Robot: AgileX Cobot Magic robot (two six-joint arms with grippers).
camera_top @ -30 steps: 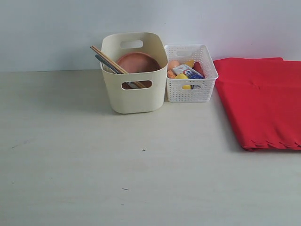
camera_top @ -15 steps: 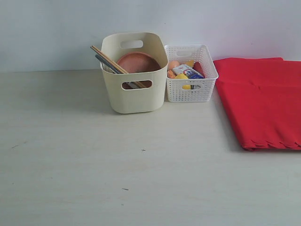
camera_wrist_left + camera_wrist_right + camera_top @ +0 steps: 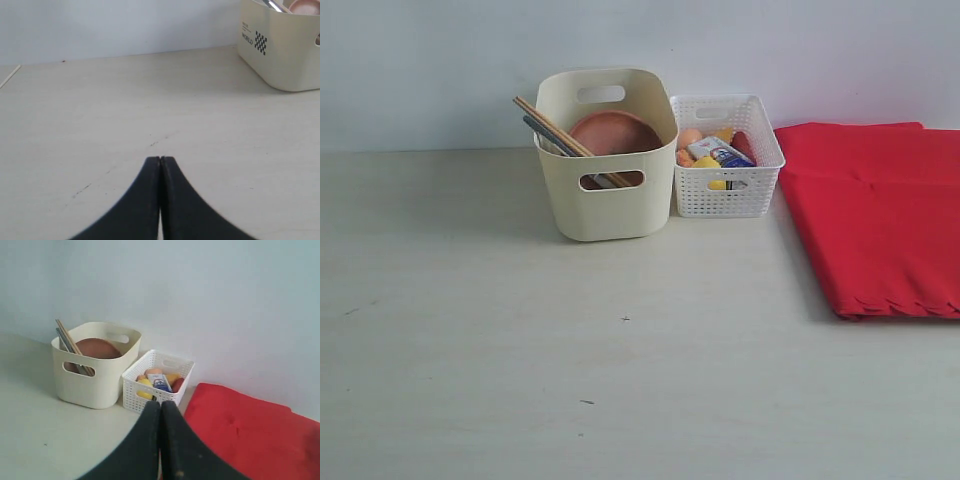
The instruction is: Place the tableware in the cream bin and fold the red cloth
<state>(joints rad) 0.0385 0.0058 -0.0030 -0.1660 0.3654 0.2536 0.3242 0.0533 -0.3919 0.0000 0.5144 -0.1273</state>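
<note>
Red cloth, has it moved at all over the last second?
No. The red cloth lies where it did, with its left edge keeping the same gap from the white lattice basket in the exterior view.

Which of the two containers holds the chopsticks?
The cream bin, the taller, smooth-walled one with handle cutouts; chopsticks poke over its rim. The lower white lattice basket beside it holds food items and a small carton.

At three o'clock the red cloth (image 3: 870, 215) runs off the picture's edge, the cream bin (image 3: 610, 212) at twelve o'clock hides most of the brown plate (image 3: 613, 132) and the low ends of the chopsticks (image 3: 550, 125), and things in the white basket (image 3: 725, 198) are too small to name.
</note>
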